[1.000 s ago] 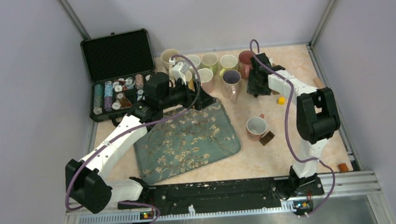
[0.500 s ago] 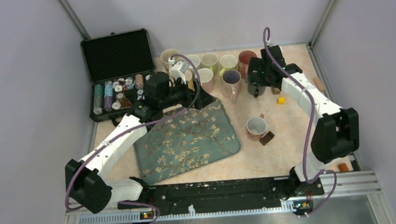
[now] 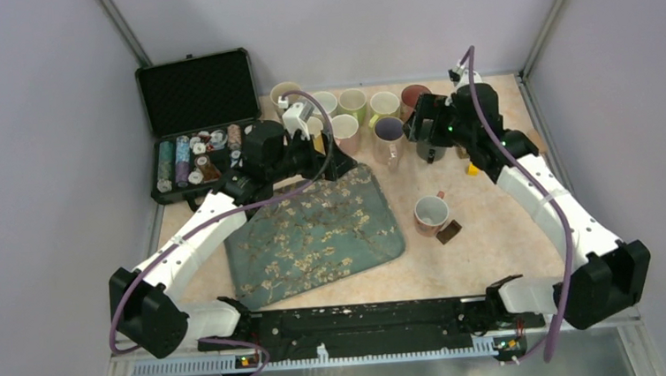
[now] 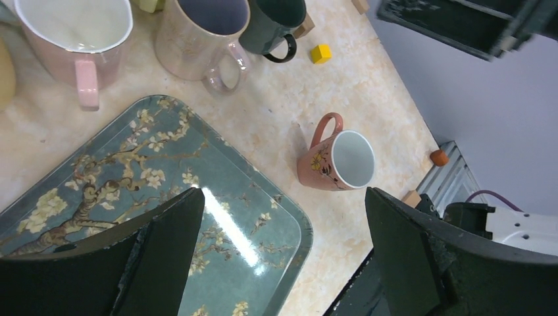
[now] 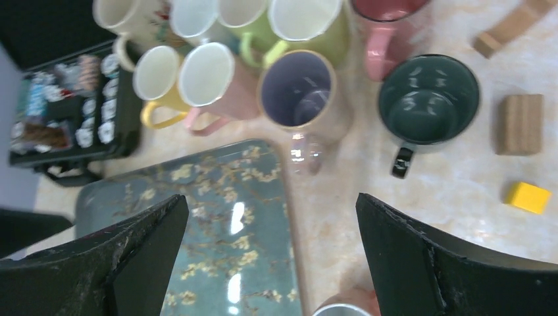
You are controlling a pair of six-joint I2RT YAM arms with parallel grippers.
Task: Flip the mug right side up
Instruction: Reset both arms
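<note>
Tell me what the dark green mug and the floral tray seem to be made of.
The dark green mug: likely glazed ceramic, glossy; light glints off its inside wall. The floral tray: hard, glossy, printed surface with bright reflections; plastic, melamine or lacquered metal, cannot tell which.

You have the tray (image 3: 315, 233) near the middle, the case (image 3: 197, 96) at its far left. A row of mugs (image 3: 353, 105) stands behind the tray, the end mug (image 5: 428, 99) rightmost. A lone mug (image 3: 430, 214) sits right of the tray, a block (image 3: 448, 231) just beside.
</note>
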